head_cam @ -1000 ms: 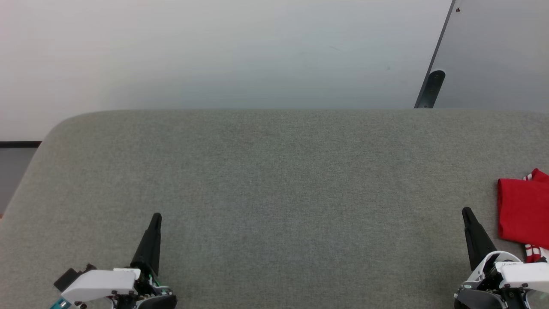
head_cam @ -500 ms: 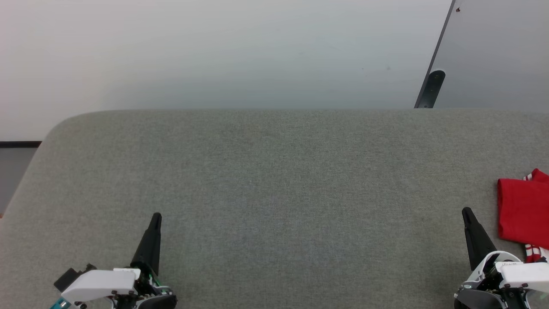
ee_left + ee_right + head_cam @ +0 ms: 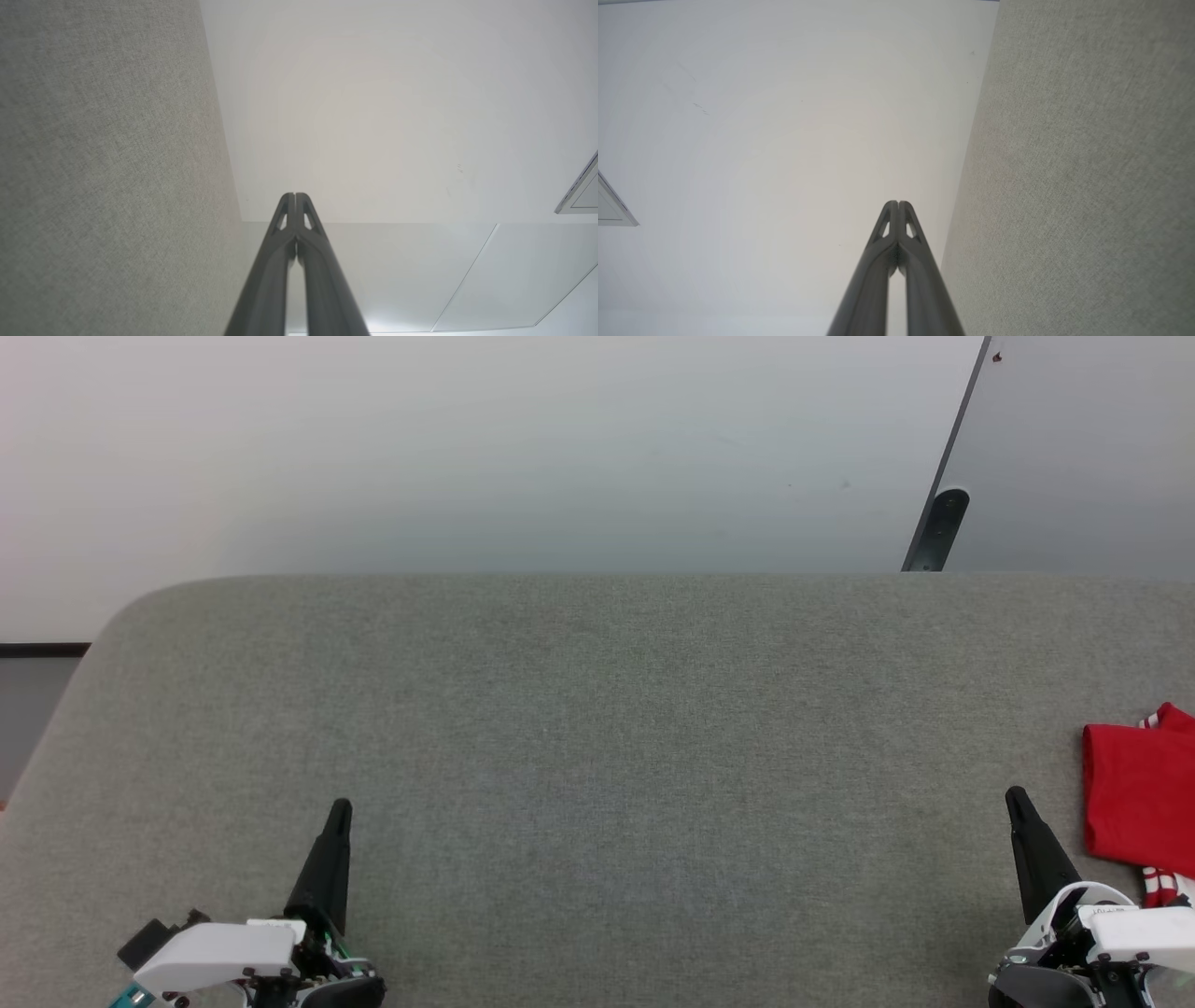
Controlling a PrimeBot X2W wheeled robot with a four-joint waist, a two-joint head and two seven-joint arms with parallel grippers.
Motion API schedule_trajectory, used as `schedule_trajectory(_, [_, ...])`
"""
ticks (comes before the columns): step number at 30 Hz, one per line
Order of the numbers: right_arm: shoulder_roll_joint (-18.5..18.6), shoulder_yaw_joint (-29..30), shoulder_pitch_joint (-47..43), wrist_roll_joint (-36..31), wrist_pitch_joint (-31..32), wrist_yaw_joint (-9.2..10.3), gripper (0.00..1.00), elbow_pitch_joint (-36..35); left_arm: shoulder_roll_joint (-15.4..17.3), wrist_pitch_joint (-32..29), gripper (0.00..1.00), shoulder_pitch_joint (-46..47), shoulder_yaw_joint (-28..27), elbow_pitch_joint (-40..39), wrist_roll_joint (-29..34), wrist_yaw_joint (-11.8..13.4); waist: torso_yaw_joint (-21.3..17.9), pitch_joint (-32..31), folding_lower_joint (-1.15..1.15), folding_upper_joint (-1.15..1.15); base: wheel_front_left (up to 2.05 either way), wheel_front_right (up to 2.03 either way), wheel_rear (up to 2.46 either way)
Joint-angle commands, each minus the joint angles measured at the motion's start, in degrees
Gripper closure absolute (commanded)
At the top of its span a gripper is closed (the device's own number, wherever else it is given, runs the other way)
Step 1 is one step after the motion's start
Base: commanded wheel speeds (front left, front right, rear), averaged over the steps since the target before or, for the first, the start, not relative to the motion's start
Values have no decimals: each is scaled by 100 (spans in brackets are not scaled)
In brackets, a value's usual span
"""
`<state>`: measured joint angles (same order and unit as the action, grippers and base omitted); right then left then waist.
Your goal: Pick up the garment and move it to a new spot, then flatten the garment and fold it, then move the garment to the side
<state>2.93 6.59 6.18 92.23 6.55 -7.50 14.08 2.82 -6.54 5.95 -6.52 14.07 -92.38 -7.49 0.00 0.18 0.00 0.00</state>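
Grey woven-cloth bench [image 3: 597, 709] with a rounded far-left corner. The folded red garment [image 3: 1137, 798] lies flat at its right side, cut off by the frame. Both left gripper [image 3: 340, 808] and right gripper [image 3: 1015, 796] are clenched, empty.

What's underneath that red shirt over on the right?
The garment lies directly on the grey fabric table, as far as its edges show. Anything beneath it is covered, and its right part runs off the picture.
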Motion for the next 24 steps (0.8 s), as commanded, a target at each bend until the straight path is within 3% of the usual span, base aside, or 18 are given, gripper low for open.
schedule_trajectory(1, [-20, -5, 15, 34, 3, 2, 100, 3, -1, -15, 100, 64, -17, 9, -8, -19, 0, 0, 0, 0, 0, 0, 0])
schedule_trajectory(24, [-19, -6, 15, 35, 2, 2, 100, 3, -1, -18, 100, 64, -19, 8, -5, -19, 0, 0, 0, 0, 0, 0, 0])
